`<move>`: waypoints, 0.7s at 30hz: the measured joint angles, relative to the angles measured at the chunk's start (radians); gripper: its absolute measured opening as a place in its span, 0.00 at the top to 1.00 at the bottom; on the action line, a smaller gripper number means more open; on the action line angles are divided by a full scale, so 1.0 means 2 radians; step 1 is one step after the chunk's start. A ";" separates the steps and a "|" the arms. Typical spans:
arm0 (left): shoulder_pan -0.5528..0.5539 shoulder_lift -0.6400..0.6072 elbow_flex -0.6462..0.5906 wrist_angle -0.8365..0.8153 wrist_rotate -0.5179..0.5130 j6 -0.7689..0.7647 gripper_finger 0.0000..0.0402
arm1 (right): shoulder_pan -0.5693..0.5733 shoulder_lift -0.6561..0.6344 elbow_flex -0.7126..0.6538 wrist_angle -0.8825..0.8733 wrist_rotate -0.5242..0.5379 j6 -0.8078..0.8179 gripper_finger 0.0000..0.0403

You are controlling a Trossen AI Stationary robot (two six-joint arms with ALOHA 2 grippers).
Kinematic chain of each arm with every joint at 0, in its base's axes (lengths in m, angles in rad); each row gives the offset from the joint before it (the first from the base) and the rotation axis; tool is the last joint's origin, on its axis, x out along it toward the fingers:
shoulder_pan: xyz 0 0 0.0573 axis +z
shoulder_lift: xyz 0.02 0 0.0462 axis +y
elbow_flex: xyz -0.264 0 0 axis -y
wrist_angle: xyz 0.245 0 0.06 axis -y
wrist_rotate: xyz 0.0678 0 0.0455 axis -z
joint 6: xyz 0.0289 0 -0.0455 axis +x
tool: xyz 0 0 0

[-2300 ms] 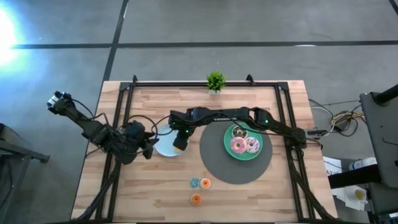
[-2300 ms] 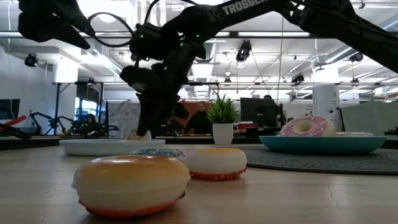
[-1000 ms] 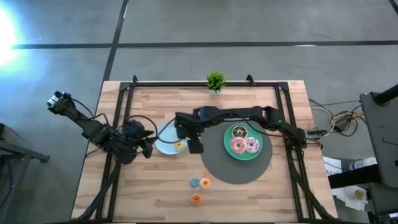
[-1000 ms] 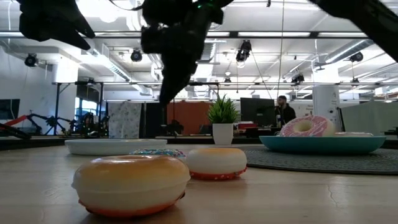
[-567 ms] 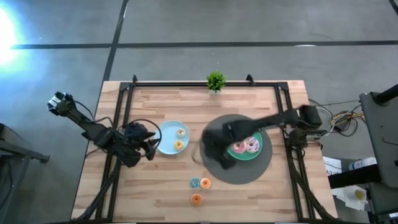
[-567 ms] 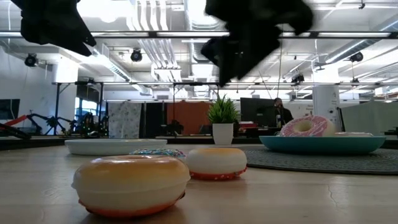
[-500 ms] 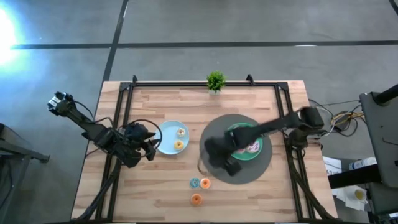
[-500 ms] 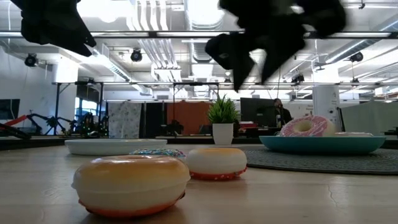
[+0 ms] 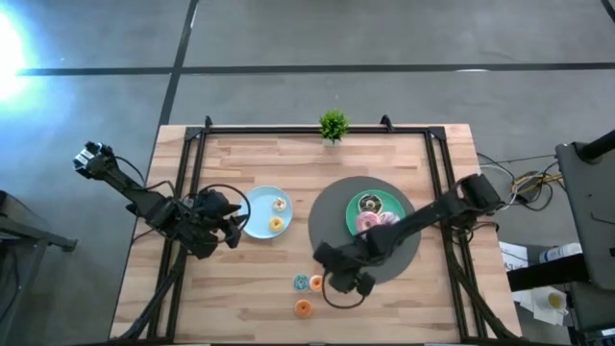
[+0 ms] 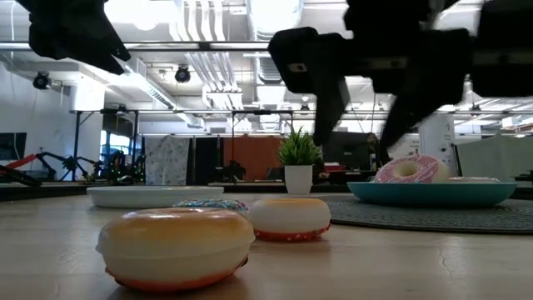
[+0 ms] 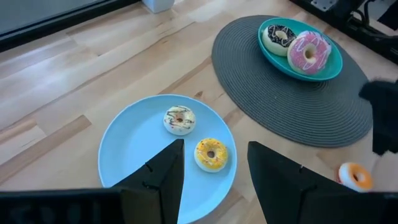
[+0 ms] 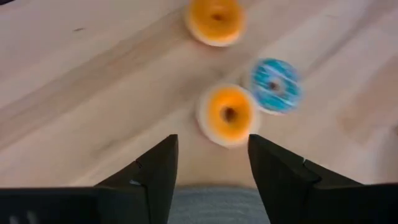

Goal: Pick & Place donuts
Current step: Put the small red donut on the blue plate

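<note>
- High view: the right gripper [image 9: 348,281] hangs over the near edge of the round dark woven mat [image 9: 332,207]; the three loose mini donuts lie just beside it, toward the left arm. The left gripper [image 9: 233,223] waits next to the smooth light-blue plate [image 9: 252,223].
- Low view: the glossy, rounded orange mini donut [image 10: 176,246] looks slippery, so I would centre on the ring before closing.
- Left wrist view: the left fingers [image 11: 163,171] stand spread, empty, above the plate that holds a pale sprinkled mini [image 11: 179,119] and a yellow mini [image 11: 211,154].
- Right wrist view: the right fingers [image 12: 153,171] stand apart, empty; the second orange mini [image 12: 227,115], touching the blue sprinkled mini [image 12: 275,85], sits just ahead between them. I would descend straight so as not to nudge the blue one.
</note>
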 joint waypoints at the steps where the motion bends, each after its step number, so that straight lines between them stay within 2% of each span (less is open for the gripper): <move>1: 0.000 0.000 0.000 0.001 0.000 -0.002 0.62 | 0.004 0.004 -0.002 0.005 -0.002 -0.002 0.54; 8: 0.000 0.000 0.000 0.009 0.000 -0.003 0.62 | 0.014 0.032 -0.012 0.091 -0.001 -0.004 0.54; 14: 0.000 0.000 0.000 0.012 0.000 -0.013 0.62 | 0.015 0.064 -0.001 0.092 -0.001 -0.003 0.56; 21: 0.000 0.000 0.000 0.018 0.000 -0.016 0.62 | 0.015 0.075 0.008 0.092 0.068 0.013 0.60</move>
